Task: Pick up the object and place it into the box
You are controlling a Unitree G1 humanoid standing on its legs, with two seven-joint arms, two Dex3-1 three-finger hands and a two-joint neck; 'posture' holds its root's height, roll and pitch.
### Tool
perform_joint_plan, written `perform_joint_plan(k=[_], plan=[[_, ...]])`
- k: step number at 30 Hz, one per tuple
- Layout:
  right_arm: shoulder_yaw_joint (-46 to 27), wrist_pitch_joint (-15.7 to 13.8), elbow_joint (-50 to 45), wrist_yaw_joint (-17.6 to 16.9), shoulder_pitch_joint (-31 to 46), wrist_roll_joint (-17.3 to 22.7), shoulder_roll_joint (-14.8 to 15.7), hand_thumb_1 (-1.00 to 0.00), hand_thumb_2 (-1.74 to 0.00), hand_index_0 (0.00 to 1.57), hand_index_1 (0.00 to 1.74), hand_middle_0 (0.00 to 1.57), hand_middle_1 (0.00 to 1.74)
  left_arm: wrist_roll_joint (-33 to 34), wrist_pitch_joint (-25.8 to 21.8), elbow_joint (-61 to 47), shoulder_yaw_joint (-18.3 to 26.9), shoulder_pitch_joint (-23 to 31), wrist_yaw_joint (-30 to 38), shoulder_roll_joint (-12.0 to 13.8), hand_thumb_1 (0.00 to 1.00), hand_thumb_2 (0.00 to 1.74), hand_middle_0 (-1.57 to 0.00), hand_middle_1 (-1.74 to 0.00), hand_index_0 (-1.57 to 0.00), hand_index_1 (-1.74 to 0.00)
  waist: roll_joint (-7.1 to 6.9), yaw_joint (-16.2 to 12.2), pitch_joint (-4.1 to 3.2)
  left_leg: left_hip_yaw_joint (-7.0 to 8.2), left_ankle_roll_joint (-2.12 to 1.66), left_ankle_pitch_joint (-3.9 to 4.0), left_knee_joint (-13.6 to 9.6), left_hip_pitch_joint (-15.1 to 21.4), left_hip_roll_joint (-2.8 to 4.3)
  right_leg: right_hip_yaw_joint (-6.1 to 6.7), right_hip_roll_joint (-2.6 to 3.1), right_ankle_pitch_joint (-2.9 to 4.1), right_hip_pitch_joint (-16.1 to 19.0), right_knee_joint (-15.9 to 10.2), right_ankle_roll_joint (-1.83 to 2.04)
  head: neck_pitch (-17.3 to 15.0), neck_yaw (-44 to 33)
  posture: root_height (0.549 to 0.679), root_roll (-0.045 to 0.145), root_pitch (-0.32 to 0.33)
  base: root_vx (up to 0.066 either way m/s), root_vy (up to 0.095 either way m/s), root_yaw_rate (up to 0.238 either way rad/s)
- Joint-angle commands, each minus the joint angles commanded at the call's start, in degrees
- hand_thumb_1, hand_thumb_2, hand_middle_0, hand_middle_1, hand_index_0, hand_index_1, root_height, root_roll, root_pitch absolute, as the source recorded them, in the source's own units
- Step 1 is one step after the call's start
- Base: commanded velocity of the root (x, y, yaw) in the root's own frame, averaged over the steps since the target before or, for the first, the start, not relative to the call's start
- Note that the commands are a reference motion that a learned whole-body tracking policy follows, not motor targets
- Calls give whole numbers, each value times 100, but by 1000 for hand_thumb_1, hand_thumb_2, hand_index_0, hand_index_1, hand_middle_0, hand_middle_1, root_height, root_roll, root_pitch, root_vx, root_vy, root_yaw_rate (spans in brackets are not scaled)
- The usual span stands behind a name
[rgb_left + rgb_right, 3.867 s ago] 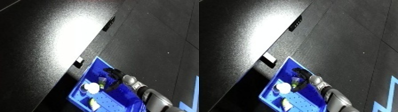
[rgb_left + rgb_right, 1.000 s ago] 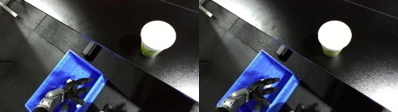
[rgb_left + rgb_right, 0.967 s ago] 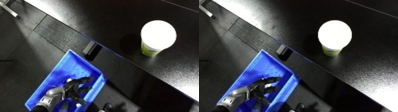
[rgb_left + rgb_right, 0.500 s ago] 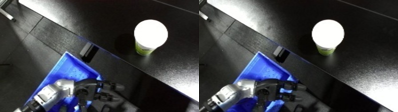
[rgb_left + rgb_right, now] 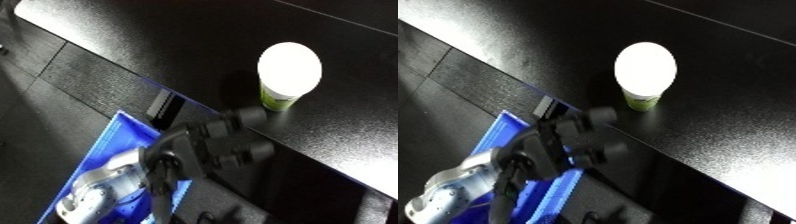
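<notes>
My robot hand [image 5: 213,145] hangs above the blue bin [image 5: 107,150], fingers relaxed and spread, holding nothing, angled toward the green cup [image 5: 286,75]. That cup stands upright on the black worktop [image 5: 178,45], near the edge, apart from my fingers.

the scene is dimly lit; the cup [image 5: 288,75] lid is blown out white, and the hand [image 5: 213,145] is motion-blurred.
</notes>
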Motion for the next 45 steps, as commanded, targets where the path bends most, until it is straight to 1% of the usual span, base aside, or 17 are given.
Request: perform_joint_plan(k=[1, 3, 4, 6, 9, 11, 17, 22, 26, 29, 33, 36, 39, 42, 45], plan=[[-34, -12, 5, 27, 33, 18, 31, 0, 0, 0, 0, 0, 0, 150, -291, 62, 222, 30, 324, -62, 0, 0, 0, 0, 0, 0, -11, 19, -8, -10, -4, 7, -6, 6, -3, -5, -1, -8, 1, 12, -7, -7, 41, 639, 31, -61, 58, -18, 1], [-100, -34, 8, 90, 100, 86, 88, 0, 0, 0, 0, 0, 0, 475, -691, 143, 632, 89, 852, -190, 0, 0, 0, 0, 0, 0, -28, 57, -23, -31, -9, 16, -9, 12, -14, -18, -7, -24, -4, 43, -18, -36, 77, 638, 32, -62, 54, -20, 14], [-123, -45, 10, 124, 124, 121, 104, 0, 0, 0, 0, 0, 0, 624, -830, 157, 809, 121, 1065, -235, 0, 0, 0, 0, 0, 0, -32, 64, -26, -35, -13, 19, -9, 13, -16, -21, -8, -33, -9, 59, -23, -39, 92, 638, 32, -62, 42, -16, -11], [-145, -68, 16, 166, 149, 157, 119, 0, 0, 0, 0, 0, 0, 755, -919, 140, 991, 161, 1278, -293, 0, 0, 0, 0, 0, 0, -36, 62, -32, -37, -16, 22, -9, 14, -19, -25, -8, -40, -17, 75, -26, -39, 92, 638, 32, -62, 20, -10, -8], [-142, -86, 17, 200, 160, 176, 133, 0, 0, 0, 0, 0, 0, 1166, -1161, 198, 1127, 155, 1674, -281, 0, 0, 0, 0, 0, 0, -47, 45, -43, -28, -18, 25, -24, 29, -16, -21, 8, -53, -12, 76, -31, -29, 147, 638, 32, -62, 23, -9, -47], [-128, -89, 18, 213, 159, 183, 134, 0, 0, 0, 0, 0, 0, 1642, -1424, 249, 1191, 125, 2122, -260, 0, 0, 0, 0, 0, 0, -52, 29, -47, -15, -20, 28, -34, 43, -11, -15, 25, -65, -4, 77, -38, -35, 153, 638, 32, -62, 25, -6, -72], [-77, -100, 70, 234, 147, 196, 100, 0, 0, 0, 0, 0, 0, 2739, -1930, 421, 1234, 13, 3061, -125, 0, 0, 0, 0, 0, 0, -24, -37, -47, 39, -16, 29, -16, 48, 4, 27, 53, -91, -22, 121, -59, -11, 152, 636, 32, -64, 14, 3, -56], [-20, -47, 55, 264, 117, 258, 46, 0, 0, 0, 0, 0, 0, 3724, -2091, 552, 1079, -122, 3719, 124, 0, 0, 0, 0, 0, 0, -11, -106, -27, 83, -7, 26, 25, 26, 21, 71, 80, -106, -67, 172, -75, 15, 159, 635, 32, -65, 9, 6, -58], [21, -33, 65, 280, 100, 292, 18, 0, 0, 0, 0, 0, 0, 4262, -2054, 633, 903, -206, 3972, 230, 0, 0, 0, 0, 0, 0, 3, -149, -18, 105, 1, 20, 54, 11, 28, 99, 88, -105, -93, 195, -75, 23, 151, 634, 32, -66, 5, 9, -34], [66, -20, 88, 303, 59, 305, 0, 0, 0, 0, 0, 0, 0, 4427, -1992, 725, 741, -323, 4046, 290, 0, 0, 0, 0, 0, 0, 7, -196, -13, 130, 8, 16, 73, 2, 42, 121, 96, -97, -115, 207, -67, 84, 89, 634, 31, -67, 4, 5, -37], [153, 25, 110, 350, -36, 310, -27, 0, 0, 0, 0, 0, 0, 4602, -1821, 955, 338, -626, 4143, 370, 0, 0, 0, 0, 0, 0, 2, -294, 13, 191, 18, 16, 99, -7, 87, 173, 116, -69, -171, 230, -42, 117, 43, 634, 28, -68, 8, 4, -76], [148, 37, 104, 355, -49, 304, -22, 0, 0, 0, 0, 0, 0, 4613, -1796, 1024, 245, -708, 4161, 370, 0, 0, 0, 0, 0, 0, -3, -292, 22, 204, 18, 16, 104, -10, 97, 186, 120, -62, -186, 238, -35, 117, 43, 634, 28, -69, 2, 1, -23], [198, 99, 91, 324, -125, 288, -17, 0, 0, 0, 0, 0, 0, 4657, -1676, 1183, 47, -893, 4206, 321, 0, 0, 0, 0, 0, 0, -11, -367, 36, 240, 24, 6, 147, -31, 121, 226, 135, -51, -233, 266, -26, 249, -92, 633, 27, -69, 8, 9, -67], [246, 186, 81, 294, -235, 269, -11, 0, 0, 0, 0, 0, 0, 4725, -1531, 1455, -236, -1176, 4277, 242, 0, 0, 0, 0, 0, 0, -30, -469, 59, 288, 31, -11, 212, -66, 156, 282, 160, -36, -306, 307, -15, 273, -115, 632, 25, -69, 9, 11, -102], [259, 223, 80, 287, -281, 257, -5, 0, 0, 0, 0, 0, 0, 4758, -1485, 1637, -374, -1316, 4305, 196, 0, 0, 0, 0, 0, 0, -44, -512, 74, 310, 35, -22, 245, -78, 172, 304, 168, -25, -338, 325, -8, 307, -130, 632, 25, -69, 8, 4, -63]])
